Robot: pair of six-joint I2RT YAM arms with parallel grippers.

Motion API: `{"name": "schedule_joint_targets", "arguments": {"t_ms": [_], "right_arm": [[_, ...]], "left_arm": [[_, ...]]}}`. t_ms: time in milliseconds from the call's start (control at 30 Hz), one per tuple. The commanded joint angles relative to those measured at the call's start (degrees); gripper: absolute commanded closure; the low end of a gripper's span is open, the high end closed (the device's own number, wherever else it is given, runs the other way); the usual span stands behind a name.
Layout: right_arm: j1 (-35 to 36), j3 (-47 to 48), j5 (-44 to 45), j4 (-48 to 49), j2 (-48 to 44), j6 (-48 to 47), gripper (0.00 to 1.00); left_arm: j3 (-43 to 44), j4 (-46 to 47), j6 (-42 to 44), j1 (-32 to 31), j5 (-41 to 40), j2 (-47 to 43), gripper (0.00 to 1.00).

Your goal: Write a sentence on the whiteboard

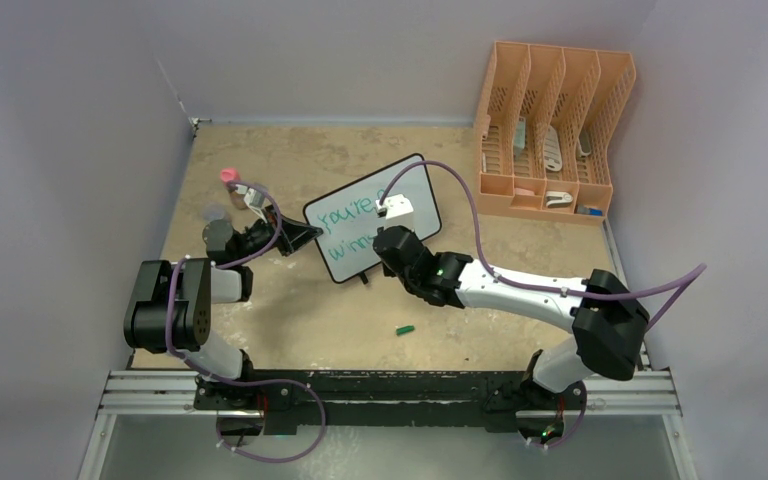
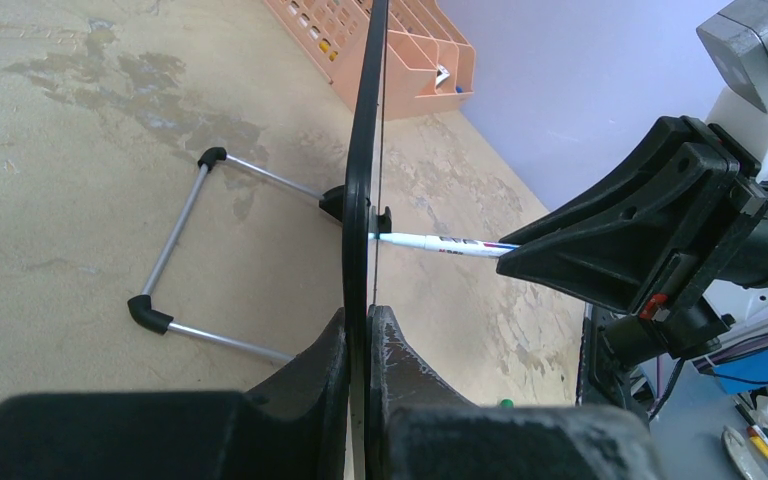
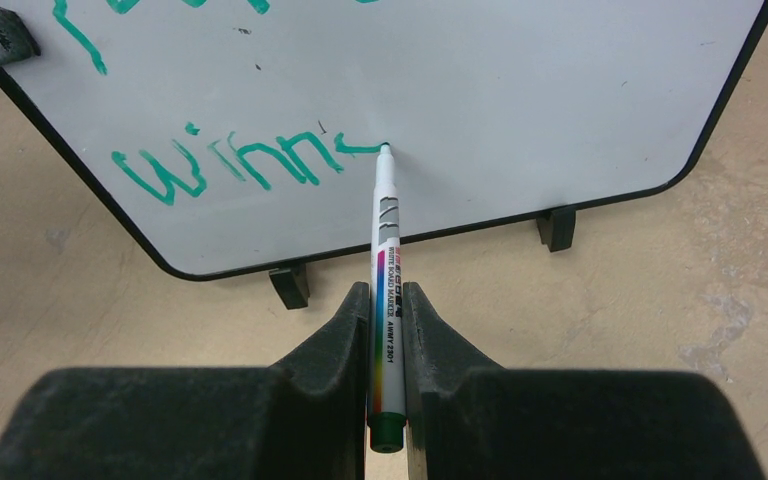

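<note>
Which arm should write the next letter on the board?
The right arm. The right claw grips the marker, whose tip touches the board just after the green writing. The left claw is shut on the board's edge, steadying it.

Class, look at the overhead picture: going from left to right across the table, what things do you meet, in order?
Pink-topped object → left pincer, clamped on the board's edge → whiteboard → orange rack. The right pincer, its marker and the green cap share the whiteboard's span, so they are left out.
</note>
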Motion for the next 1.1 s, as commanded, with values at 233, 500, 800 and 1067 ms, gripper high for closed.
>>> {"name": "schedule_joint_targets", "arguments": {"t_ms": [233, 500, 800, 1067], "right_arm": [[-0.45, 1.39, 0.54, 4.94, -1.00, -2.75, 1.00], [-0.45, 1.66, -0.15, 6.61, -0.90, -4.32, 1.00], [-0.28, 1.36, -3.54, 6.81, -0.97, -5.15, 1.00], [0.32, 0.75, -4.34, 5.53, -1.25, -4.99, 1.00]], "left_arm": [[0.61, 2.66, 0.88, 0.47, 0.80, -0.90, 1.00], [0.61, 2.78, 0.88, 0.47, 0.75, -0.90, 1.00], [0.61, 2.67, 0.88, 0.47, 0.54, -0.94, 1.00], [0.69, 2.59, 0.97, 0.47, 0.36, -0.90, 1.00]]}}
